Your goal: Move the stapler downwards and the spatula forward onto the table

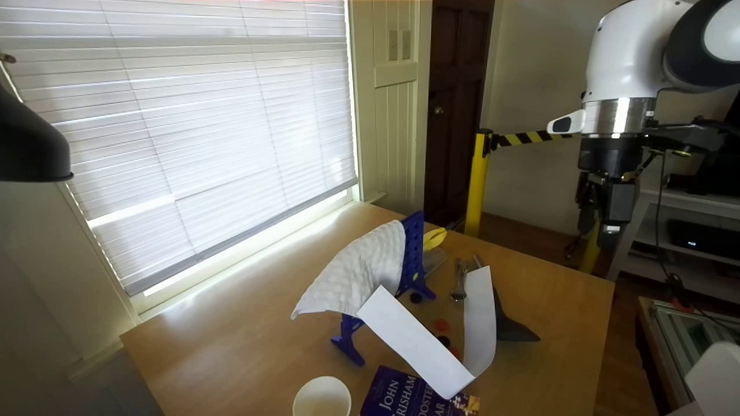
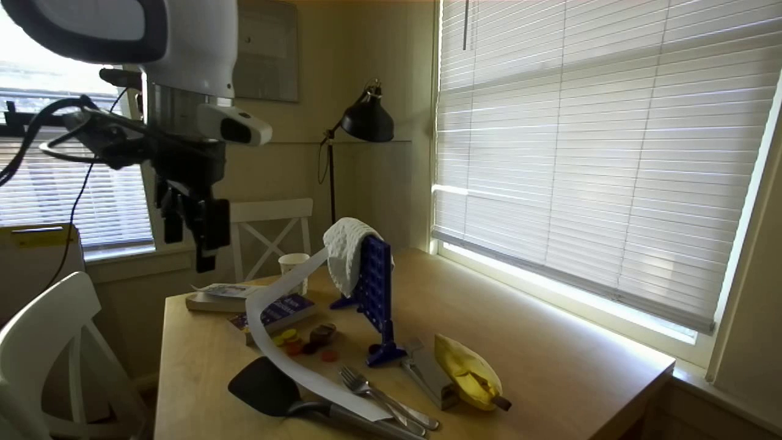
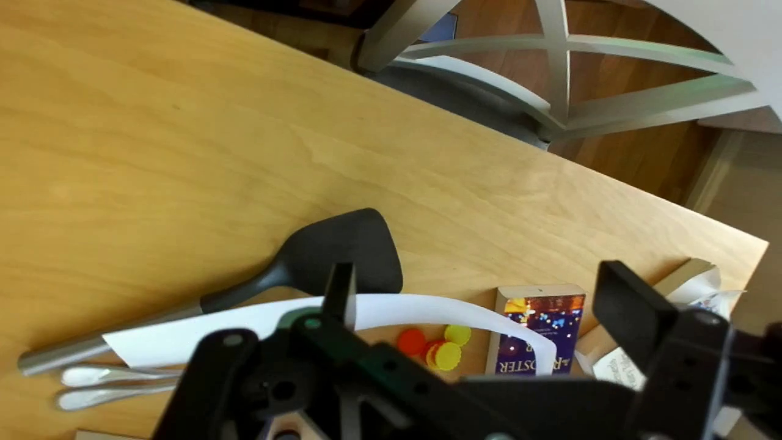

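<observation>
The black spatula (image 1: 514,329) lies on the wooden table (image 1: 231,329). In an exterior view its blade (image 2: 266,385) is plain and a curved white paper strip (image 2: 311,382) crosses its handle. It also shows in the wrist view (image 3: 342,250), left of the middle. A grey metal object, seemingly the stapler (image 2: 322,333), lies by the yellow banana-like item and the blue stand (image 2: 376,287); I cannot make it out in the wrist view. My gripper (image 2: 190,249) is open and empty, high above the table; its spread fingers show in the wrist view (image 3: 486,290).
A white cloth (image 1: 364,266) hangs over the blue stand. Forks (image 2: 385,397), the grey metal object (image 2: 431,379) and a yellow banana-like item (image 2: 470,373) lie near it. Red and yellow discs (image 3: 437,349), books (image 3: 537,330) and a white cup (image 1: 322,397) are also on the table.
</observation>
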You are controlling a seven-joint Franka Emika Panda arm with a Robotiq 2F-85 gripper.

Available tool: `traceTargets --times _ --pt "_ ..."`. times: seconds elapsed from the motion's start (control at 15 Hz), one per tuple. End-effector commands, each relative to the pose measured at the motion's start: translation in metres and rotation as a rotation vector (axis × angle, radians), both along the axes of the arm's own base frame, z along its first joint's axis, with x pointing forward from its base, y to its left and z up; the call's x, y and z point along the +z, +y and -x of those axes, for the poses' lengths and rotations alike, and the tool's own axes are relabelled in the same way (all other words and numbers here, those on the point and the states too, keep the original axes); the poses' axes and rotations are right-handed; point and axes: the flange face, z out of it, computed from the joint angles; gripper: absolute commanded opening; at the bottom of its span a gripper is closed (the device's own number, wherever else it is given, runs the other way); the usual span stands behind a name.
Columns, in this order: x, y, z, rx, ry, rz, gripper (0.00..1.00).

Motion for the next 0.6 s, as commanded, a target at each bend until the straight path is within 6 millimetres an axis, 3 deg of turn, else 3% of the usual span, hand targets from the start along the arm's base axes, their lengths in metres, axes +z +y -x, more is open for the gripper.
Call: traceTargets --times 0.0,0.2,0.53 --pt "-0.014 -0.004 -0.061 0.189 0.020 -0.005 1.00" --pt "-0.022 -0.011 -0.106 0.347 0.021 -0.003 1.00" --pt "-0.042 -0.046 -0.185 0.618 -0.058 0.061 1.00"
